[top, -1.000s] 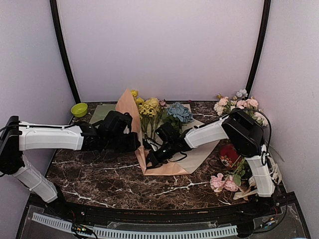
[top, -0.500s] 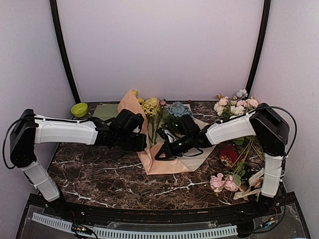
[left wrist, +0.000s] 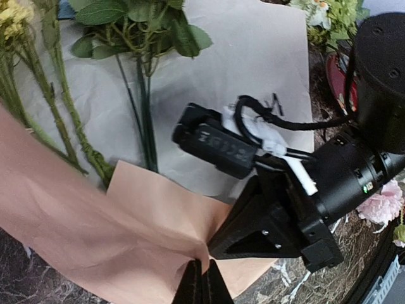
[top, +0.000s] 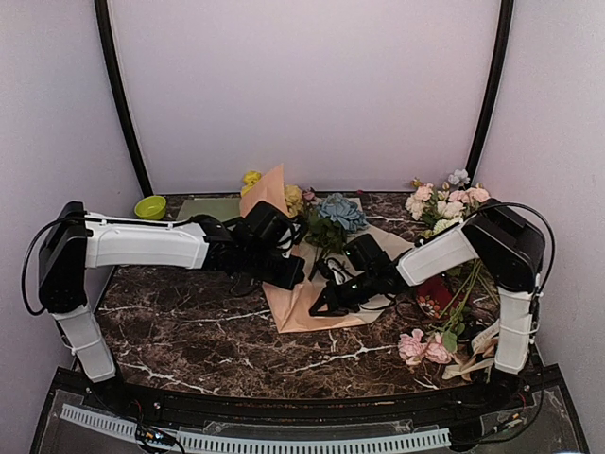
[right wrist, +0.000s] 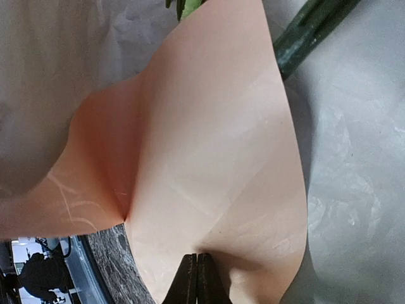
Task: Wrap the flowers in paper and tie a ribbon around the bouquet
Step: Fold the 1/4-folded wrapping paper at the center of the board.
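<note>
1. Left hand (left wrist: pixel 204 282): fingers pressed together, pinching a gathered fold of the paper (left wrist: pixel 76 215) at its near end.
2. Right hand (right wrist: pixel 197 278): fingers pressed together, resting on the peach face of the paper. The sheet bulges up just beyond the tips.
3. The two hands meet over the near part of the sheet, the left hand just left of the right, around the middle of the tabletop (top: pixel 189 331).
4. Near right: a loose pink bloom (top: pixel 421 345) lies on the tabletop. A red object (top: pixel 435 295) sits behind it, beside the paper's right edge and partly hidden by the right arm.
5. Paper: lies at the tabletop centre. Its peach face is folded over from the left, and its pale face is spread flat to the right.
6. Flowers: the green stalks (left wrist: pixel 142 107) lie on the pale face, and their near ends run under the peach fold.
7. Flower heads: the blue hydrangea (top: pixel 340 210) and yellow blossoms (top: pixel 293 197) rest at the far end of the sheet. A raised peak of paper stands just left of them.
8. Far left: a green sheet (top: pixel 210 206) lies flat, with a green bowl (top: pixel 149 207) beside it.
9. Far right: pink and white roses (top: pixel 444 200) lie well apart from the paper.
</note>
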Robot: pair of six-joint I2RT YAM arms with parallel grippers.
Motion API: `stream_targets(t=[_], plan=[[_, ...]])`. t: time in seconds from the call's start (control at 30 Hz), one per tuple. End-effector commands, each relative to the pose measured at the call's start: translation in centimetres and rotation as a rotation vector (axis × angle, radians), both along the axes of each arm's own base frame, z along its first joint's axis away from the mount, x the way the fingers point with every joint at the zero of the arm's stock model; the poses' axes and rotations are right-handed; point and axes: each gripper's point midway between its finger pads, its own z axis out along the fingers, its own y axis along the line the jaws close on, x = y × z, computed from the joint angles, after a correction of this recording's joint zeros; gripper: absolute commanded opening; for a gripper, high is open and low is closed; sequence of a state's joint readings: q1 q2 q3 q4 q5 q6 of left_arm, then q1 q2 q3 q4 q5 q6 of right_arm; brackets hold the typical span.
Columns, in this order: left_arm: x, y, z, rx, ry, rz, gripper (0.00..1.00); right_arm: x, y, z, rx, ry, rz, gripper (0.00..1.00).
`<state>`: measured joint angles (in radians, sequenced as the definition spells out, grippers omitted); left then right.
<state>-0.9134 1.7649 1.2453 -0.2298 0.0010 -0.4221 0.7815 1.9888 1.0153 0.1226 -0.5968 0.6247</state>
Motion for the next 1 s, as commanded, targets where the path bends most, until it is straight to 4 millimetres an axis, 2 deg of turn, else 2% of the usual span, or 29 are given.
stream_targets(t=[0.0, 0.2, 0.4, 0.43, 0.6, 0.67, 0.77, 0.9, 0.97], plan=[[-1.3, -2.0, -0.2, 0.017, 0.006, -0.142, 0.0, 0.9, 0.4, -0.5, 0.032, 0.003, -0.035, 0.02], [-1.9, -3.8, -2.2, 0.056, 0.061, -0.236, 0.0, 1.5, 0.3, 0.6, 0.071, -0.007, -0.062, 0.02], [-2.3, -3.1, -3.7, 0.124, 0.064, -0.265, 0.0, 2.0, -1.4, 5.0, 0.177, -0.113, -0.097, 0.02], [-2.2, -3.0, -3.8, 0.129, 0.06, -0.266, 0.0, 3.5, -2.3, 5.2, 0.148, -0.089, -0.23, 0.02], [-2.1, -3.0, -4.1, 0.148, 0.047, -0.276, 0.0, 6.6, -6.1, 8.2, 0.127, -0.2, -0.431, 0.09], [-2.1, -3.0, -4.4, 0.152, 0.048, -0.282, 0.0, 7.7, -6.7, 10.0, 0.138, -0.27, -0.451, 0.17], [-2.1, -3.1, -4.5, 0.153, 0.043, -0.287, 0.0, 9.2, -5.3, 12.9, 0.148, -0.378, -0.359, 0.32], [-2.1, -3.3, -4.4, 0.151, 0.037, -0.295, 0.0, 11.7, -4.2, 14.7, 0.175, -0.419, -0.37, 0.55], [-2.1, -3.4, -4.4, 0.152, 0.035, -0.299, 0.0, 12.6, -3.5, 15.5, 0.219, -0.418, -0.363, 0.6]])
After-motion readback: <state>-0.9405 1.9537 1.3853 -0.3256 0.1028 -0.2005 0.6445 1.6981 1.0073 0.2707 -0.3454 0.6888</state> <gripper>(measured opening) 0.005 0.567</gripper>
